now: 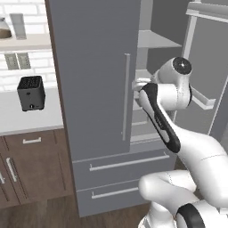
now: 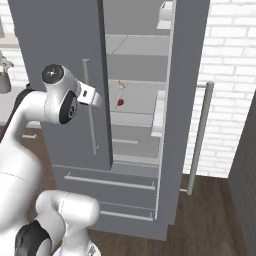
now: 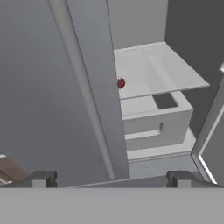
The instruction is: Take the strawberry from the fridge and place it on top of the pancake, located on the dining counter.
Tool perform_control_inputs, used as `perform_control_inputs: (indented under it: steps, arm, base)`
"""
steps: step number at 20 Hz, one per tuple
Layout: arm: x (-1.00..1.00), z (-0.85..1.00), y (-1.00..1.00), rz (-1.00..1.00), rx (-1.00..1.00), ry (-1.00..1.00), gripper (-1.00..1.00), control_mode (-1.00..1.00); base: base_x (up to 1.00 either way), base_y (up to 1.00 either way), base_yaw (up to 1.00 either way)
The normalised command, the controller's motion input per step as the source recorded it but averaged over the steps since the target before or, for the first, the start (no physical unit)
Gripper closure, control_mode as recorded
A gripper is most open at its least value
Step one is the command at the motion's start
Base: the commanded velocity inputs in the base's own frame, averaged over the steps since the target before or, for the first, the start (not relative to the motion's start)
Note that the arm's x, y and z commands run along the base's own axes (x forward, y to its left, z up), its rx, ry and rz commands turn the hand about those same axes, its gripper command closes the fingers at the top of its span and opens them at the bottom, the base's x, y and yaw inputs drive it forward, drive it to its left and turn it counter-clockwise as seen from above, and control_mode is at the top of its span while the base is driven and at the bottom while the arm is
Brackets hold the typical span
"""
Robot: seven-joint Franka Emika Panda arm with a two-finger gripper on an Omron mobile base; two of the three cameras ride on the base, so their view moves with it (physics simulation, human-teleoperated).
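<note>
The fridge [image 1: 98,89] [image 2: 60,40] [image 3: 43,87] stands with its left door closed and its right door [image 2: 187,75] swung open. The strawberry [image 2: 120,102] [image 3: 121,83], tiny and red, lies on a pale inner shelf [image 3: 153,74], partly hidden by the left door's edge in the hand view. My gripper [image 3: 111,179] is open and empty, held in front of the opening, well short of the berry. The hand [image 2: 92,97] sits by the left door's inner edge. The pancake and the dining counter are out of view.
A small pale pinkish item [image 2: 121,85] lies just above the berry. A bin [image 3: 153,118] sits below the shelf, and a door rack [image 2: 159,115] juts from the open door. A black toaster [image 1: 31,92] stands on the wall counter [image 1: 26,118]. Two fridge drawers [image 1: 124,162] lie below.
</note>
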Motion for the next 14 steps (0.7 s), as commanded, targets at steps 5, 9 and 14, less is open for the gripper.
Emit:
perform_control_inputs:
  steps: [5,9,14]
  arm:
    - [0.31,0.43,0.53,0.13,-0.17,-0.02,-1.00,-1.00]
    - [0.48,0.00,-0.01,0.00,0.00,0.00,-1.00,-1.00]
    - [0.71,0.00,-0.05,0.00,0.00,0.00,-1.00,-1.00]
  base:
    - [0.00,0.00,0.00]
    - [0.00,0.00,0.00]
    - [0.00,0.00,0.00]
